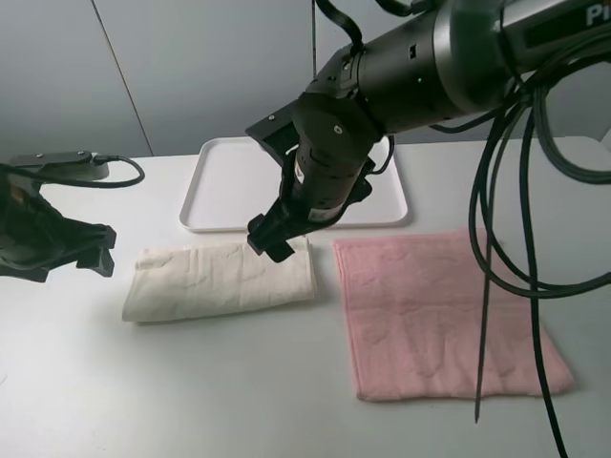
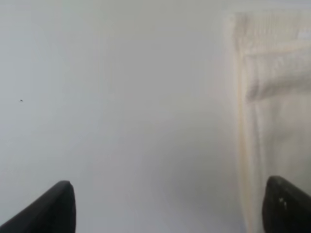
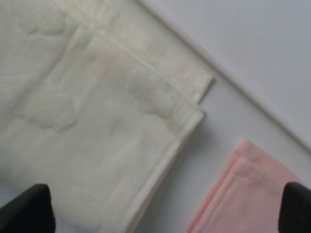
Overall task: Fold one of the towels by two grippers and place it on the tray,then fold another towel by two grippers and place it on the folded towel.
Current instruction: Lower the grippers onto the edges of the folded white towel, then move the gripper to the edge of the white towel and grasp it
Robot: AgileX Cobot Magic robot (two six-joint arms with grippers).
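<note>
The cream towel (image 1: 220,280) lies folded in half into a long strip on the table, just in front of the white tray (image 1: 229,181), which holds nothing. The pink towel (image 1: 439,315) is spread flat to its right. My right gripper (image 1: 272,239) hangs open over the cream towel's right end; the right wrist view (image 3: 163,213) shows the layered cream corner (image 3: 97,121) and a pink corner (image 3: 248,194) below it. My left gripper (image 1: 91,250) is open beside the cream towel's left end. In the left wrist view (image 2: 170,213) that towel edge (image 2: 272,97) lies by one finger.
The right arm and its hanging black cables (image 1: 506,239) reach over the pink towel and part of the tray. My left hand with its cable (image 1: 67,167) is held above the table at the left. Bare table stretches along the front.
</note>
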